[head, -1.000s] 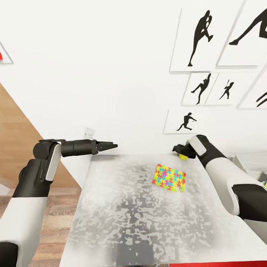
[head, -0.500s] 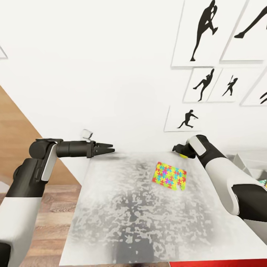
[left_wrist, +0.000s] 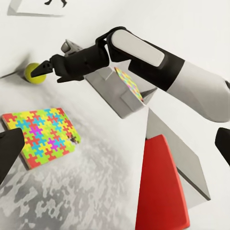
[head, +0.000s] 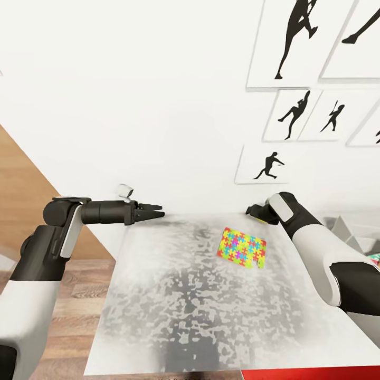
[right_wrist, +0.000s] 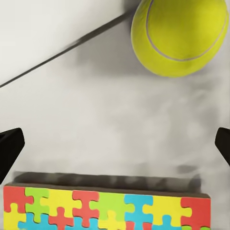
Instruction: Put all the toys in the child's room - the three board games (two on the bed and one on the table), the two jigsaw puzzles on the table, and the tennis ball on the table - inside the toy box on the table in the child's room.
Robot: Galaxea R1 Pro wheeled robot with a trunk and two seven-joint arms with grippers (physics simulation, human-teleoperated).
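We are looking down over a pale, mottled table (head: 184, 306) set against a white wall (head: 132, 95). A bright jigsaw puzzle (head: 241, 247), a thin sheet of yellow, pink, blue and green interlocking pieces, lies flat on the table at about 1 o'clock from its middle.

Our left tool (head: 156, 213) hovers above the table's far left corner, at 10 o'clock, pointing across toward the right. Its wrist view shows the two dark fingertips (left_wrist: 10, 152) spread wide apart with nothing between them, so it is released. In the head view the fingers look parted too.

Our right tool (head: 251, 211) reaches to the far edge by the wall, at 1 o'clock, just beyond the puzzle. The tennis ball (right_wrist: 179, 36) sits on the table near the wall, just ahead of this tool and past the puzzle's far edge. The right tool's fingertips (right_wrist: 9, 148) stand far apart, released, and the ball is not between them.

From the left wrist we also see a pale grey toy box (left_wrist: 115, 98) beyond the right arm, with a second jigsaw puzzle (left_wrist: 128, 84) leaning inside it, and a red panel (left_wrist: 160, 191) nearby. Black silhouette pictures (head: 293, 42) of athletes hang on the wall at 2 o'clock.
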